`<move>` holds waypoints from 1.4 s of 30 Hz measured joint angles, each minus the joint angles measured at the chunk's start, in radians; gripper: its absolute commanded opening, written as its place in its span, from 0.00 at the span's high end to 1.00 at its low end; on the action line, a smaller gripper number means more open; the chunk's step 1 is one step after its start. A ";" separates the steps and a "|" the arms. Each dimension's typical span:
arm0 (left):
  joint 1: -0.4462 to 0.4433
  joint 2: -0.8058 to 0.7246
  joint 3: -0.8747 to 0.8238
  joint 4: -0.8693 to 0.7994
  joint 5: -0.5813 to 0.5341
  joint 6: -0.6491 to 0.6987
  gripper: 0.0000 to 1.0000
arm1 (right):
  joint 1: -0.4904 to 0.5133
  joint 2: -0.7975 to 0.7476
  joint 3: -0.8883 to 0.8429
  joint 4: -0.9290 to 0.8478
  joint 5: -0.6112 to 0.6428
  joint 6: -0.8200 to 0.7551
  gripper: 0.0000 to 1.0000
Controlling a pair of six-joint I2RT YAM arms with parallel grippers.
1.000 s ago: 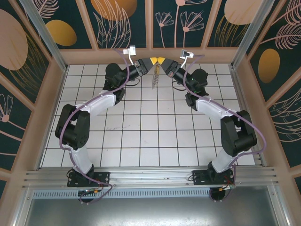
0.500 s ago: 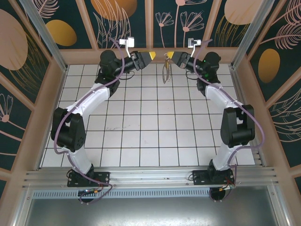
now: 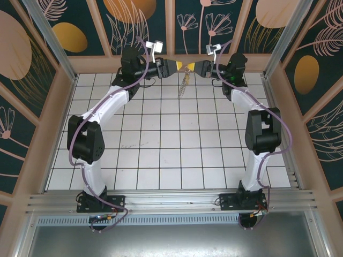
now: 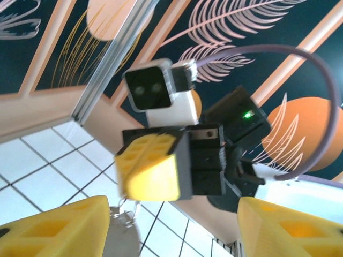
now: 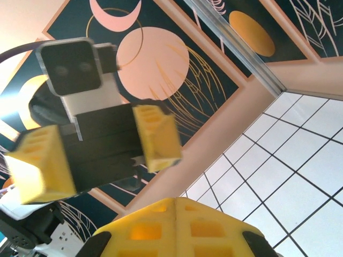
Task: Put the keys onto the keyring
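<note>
- Over the half-second before, the left hand [image 3: 172,66] had moved rightward toward the right hand [image 3: 192,67], until the gap between them was nearly gone. A full second before, the two had met lower in the frame, over the tiles.
- The keyring [image 3: 184,84] had stayed between them. It hung tilted, its lower end toward the left of the frame.
- Both hands sat at the upper middle of the overhead view, almost tip to tip. They were over the far rows of the white-tiled worktop [image 3: 161,150], just in front of the patterned back wall [image 3: 134,21].
- The left hand was spread. In its own wrist view its yellow fingers [image 4: 59,227] stood at the lower left and lower right corners, well apart, with the right hand seen between them.
- The right hand was pressed together. Its fingers [image 5: 174,227] formed one yellow block at the bottom centre of its wrist view.
- In the overhead view the right hand pinched the top of the keyring, which dangled beneath its tip.
- In the left wrist view the keyring was a blurred grey shape at the lower left, just beside the left finger.
- The keys were too small to tell apart from the loop.
</note>
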 measured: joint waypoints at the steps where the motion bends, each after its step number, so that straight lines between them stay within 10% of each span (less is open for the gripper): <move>1: 0.001 0.008 0.000 -0.008 0.005 0.001 0.41 | 0.002 0.000 0.000 0.000 -0.002 0.000 1.00; 7: 0.004 0.055 0.023 -0.016 0.041 -0.003 0.58 | 0.029 0.000 0.000 0.000 -0.011 -0.001 1.00; 42: 0.006 0.063 -0.072 0.189 0.122 -0.134 0.78 | 0.046 0.000 0.000 -0.001 -0.006 -0.003 1.00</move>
